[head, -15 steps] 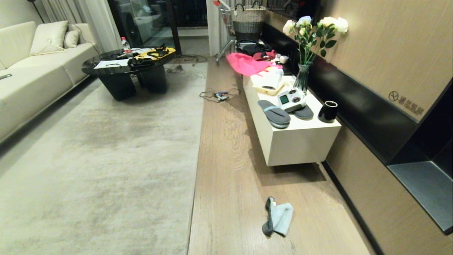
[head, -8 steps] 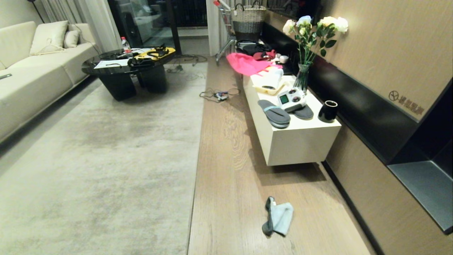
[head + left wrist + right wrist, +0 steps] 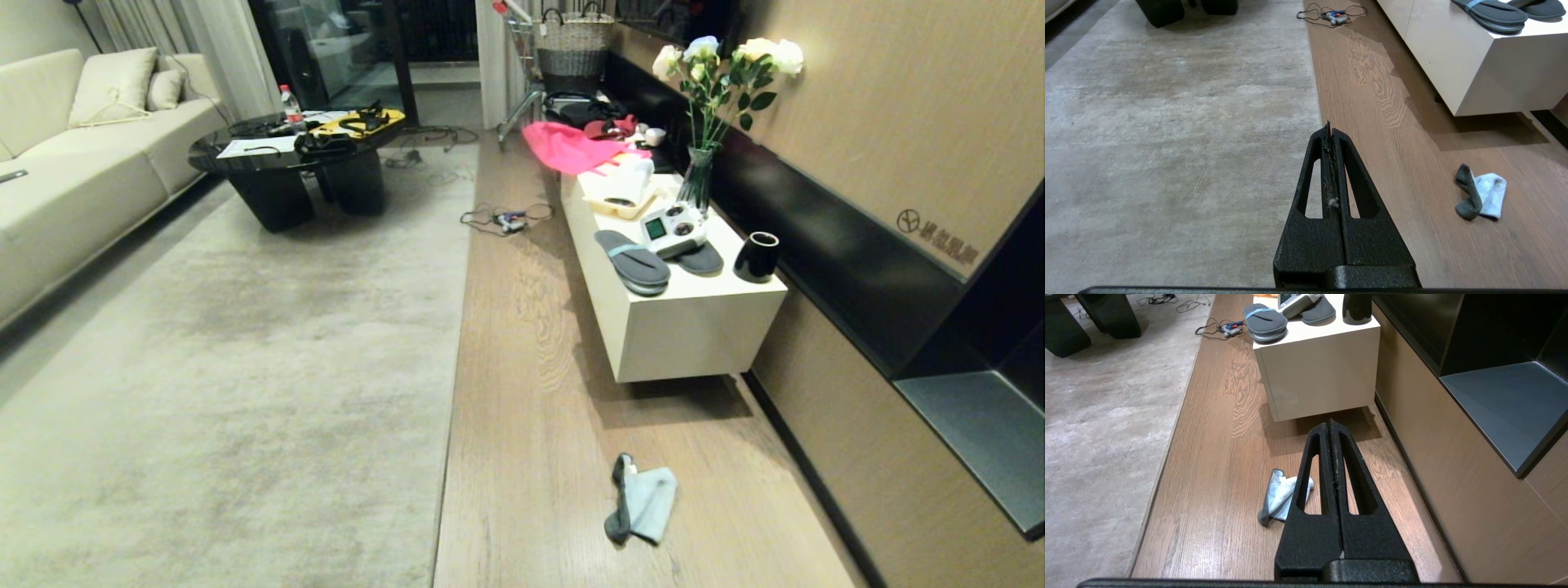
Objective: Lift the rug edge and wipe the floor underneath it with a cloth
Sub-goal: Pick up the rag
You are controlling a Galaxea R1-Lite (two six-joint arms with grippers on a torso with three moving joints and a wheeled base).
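Head view, change: nothing has shifted over the last second.
Cloth (image 3: pixel 642 499): crumpled on the floor (image 3: pixel 531 392), well apart from the rug edge (image 3: pixel 451 425), which lies flat.
Left gripper (image 3: pixel 1329 127): jaws together, empty, above the rug border.
Right gripper (image 3: pixel 1330 424): jaws together, empty, above the cloth.
Meaning: task likely not yet begun.

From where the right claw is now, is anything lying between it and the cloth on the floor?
Nothing visible does. The cloth lies alone on bare floor, just beyond the shut right claw, between the rug edge and the right-hand wall. The cable tangle lies far beyond it.
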